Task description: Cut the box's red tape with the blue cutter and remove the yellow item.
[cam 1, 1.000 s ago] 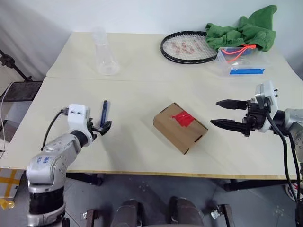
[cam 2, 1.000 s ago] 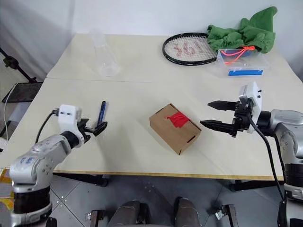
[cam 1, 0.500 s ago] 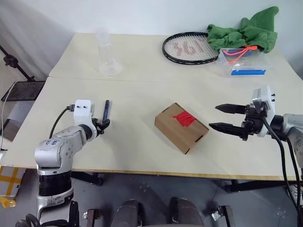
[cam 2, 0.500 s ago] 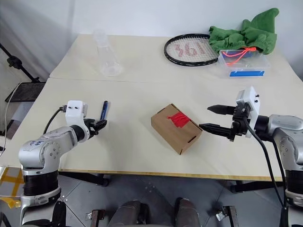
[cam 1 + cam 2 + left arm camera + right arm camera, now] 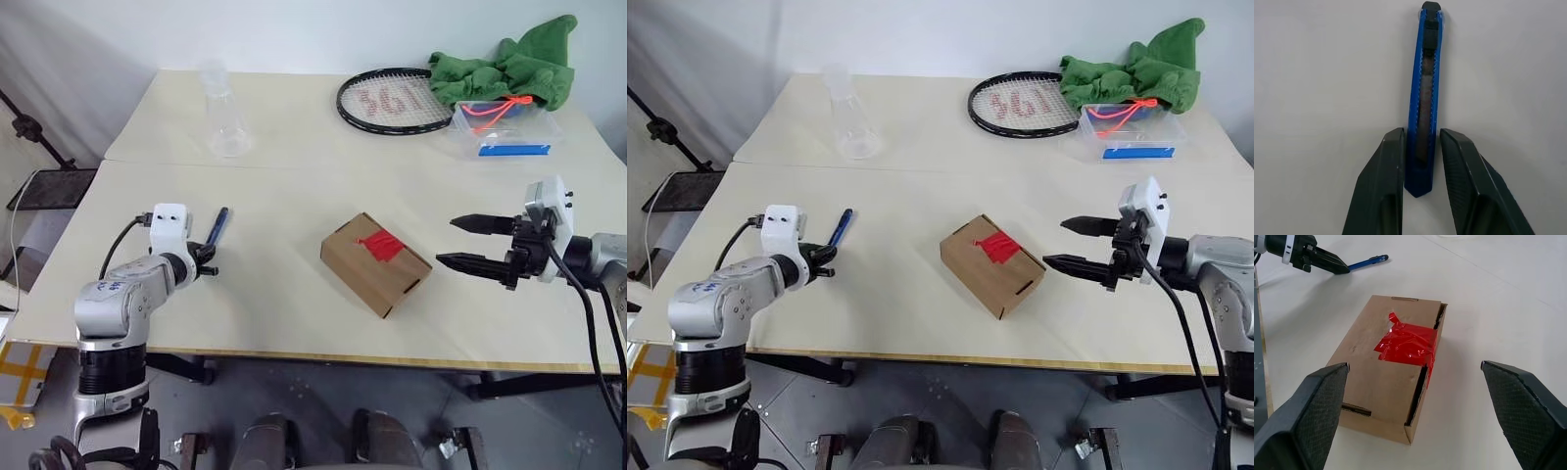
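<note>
We see the box (image 5: 374,262) lying closed near the middle of the front table (image 5: 284,313), its flaps sealed by the red tape (image 5: 382,245); whatever it holds is hidden from us. Toward the far right corner stands a clear plastic container (image 5: 500,130) with a blue label, an orange-red cord (image 5: 495,106) in it, and a green cloth (image 5: 505,64) heaped partly over its back edge. A racket (image 5: 392,98) lies just beside the cloth, and a clear flask (image 5: 223,122) stands upright on the far left.

The blue cutter (image 5: 217,227) lies flat on the table near its left edge, well apart from the box. Our left gripper (image 5: 1421,152) has its fingers on either side of the cutter's near end. The left wrist view shows them close along its sides, narrow slivers of gap visible, so we cannot tell whether they are clamped yet. The head views hide that detail behind the wrist.

Our right gripper (image 5: 472,243) hangs above the table to the right of the box with its jaws wide apart and nothing between them. The right wrist view shows the tape crumpled, with one corner curled up, running over the flap seam and down one side.

The pale tabletop is two tables butted together, with grey floor below and a white wall behind.
</note>
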Robot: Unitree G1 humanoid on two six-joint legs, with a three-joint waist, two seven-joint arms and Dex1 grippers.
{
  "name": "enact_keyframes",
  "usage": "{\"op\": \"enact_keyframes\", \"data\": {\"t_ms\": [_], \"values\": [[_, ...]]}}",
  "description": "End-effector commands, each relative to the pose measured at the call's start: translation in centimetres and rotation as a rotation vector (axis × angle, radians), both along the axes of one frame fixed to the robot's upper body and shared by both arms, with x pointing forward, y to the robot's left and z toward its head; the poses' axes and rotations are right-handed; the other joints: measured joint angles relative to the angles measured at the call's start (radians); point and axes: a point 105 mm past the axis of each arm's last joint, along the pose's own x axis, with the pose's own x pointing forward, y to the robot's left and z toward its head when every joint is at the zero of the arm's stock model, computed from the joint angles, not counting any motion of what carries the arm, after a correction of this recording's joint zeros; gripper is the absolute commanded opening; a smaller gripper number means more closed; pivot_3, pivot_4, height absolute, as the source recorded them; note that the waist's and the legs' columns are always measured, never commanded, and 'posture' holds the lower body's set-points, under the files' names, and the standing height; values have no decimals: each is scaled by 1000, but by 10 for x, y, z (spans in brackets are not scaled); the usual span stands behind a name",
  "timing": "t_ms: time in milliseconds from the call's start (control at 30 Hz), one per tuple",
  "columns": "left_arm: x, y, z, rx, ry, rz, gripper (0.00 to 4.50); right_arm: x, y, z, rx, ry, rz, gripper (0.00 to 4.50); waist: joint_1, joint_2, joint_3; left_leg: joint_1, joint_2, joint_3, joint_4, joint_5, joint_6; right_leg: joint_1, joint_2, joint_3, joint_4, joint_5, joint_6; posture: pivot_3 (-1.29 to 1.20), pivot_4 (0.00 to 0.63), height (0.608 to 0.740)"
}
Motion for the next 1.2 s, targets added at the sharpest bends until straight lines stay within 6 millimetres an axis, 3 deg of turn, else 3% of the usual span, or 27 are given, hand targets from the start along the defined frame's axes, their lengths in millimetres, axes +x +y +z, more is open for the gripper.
{"op": "enact_keyframes", "data": {"t_ms": [33, 367, 500, 633, 800, 967, 1200], "values": [[-2, 4, -19, 11, 75, 14, 463, -1, -3, 17, -11, -61, -8, 4500, 0, 0, 0, 0, 0, 0, 0, 0, 0, 0, 0, 0, 0, 0, 0, 0, 150, 740], [-4, 7, -15, 25, 68, -10, 463, 4, -3, 17, -13, -67, -14, 4500, 0, 0, 0, 0, 0, 0, 0, 0, 0, 0, 0, 1, 0, 0, 0, 0, 150, 740], [-14, 4, 7, -28, -9, -112, 463, 0, 3, 23, -14, -88, 9, 4500, -8, 0, 0, -1, 0, 0, 0, 0, 0, -1, 0, 1, 0, 0, 0, 0, 150, 740], [-36, -2, 31, -64, -97, -342, 463, -4, 16, 33, -34, -104, 61, 4500, -19, -1, 1, -3, 1, 3, -2, 0, -1, -4, 1, 1, -1, 0, 0, 0, 150, 740], [-58, -4, 45, -36, -177, -546, 463, -5, 40, 39, -74, -119, 133, 4500, -21, -2, 2, -3, 2, 3, -2, -1, -1, -5, 1, 1, -2, 0, -1, 0, 150, 740], [-93, -28, 45, 24, -167, -962, 463, -18, 102, 40, -124, -137, 335, 4500, -24, -2, 3, -3, 3, 3, -3, -2, -2, -6, 0, 4, -3, -1, -1, 0, 150, 740], [-94, -35, 41, 160, -175, -1167, 463, -38, 134, 29, -222, -199, 510, 4500, -15, -1, 3, -5, 2, 3, -3, -3, -2, -7, 1, 3, -2, -1, -3, 0, 150, 740]]}}
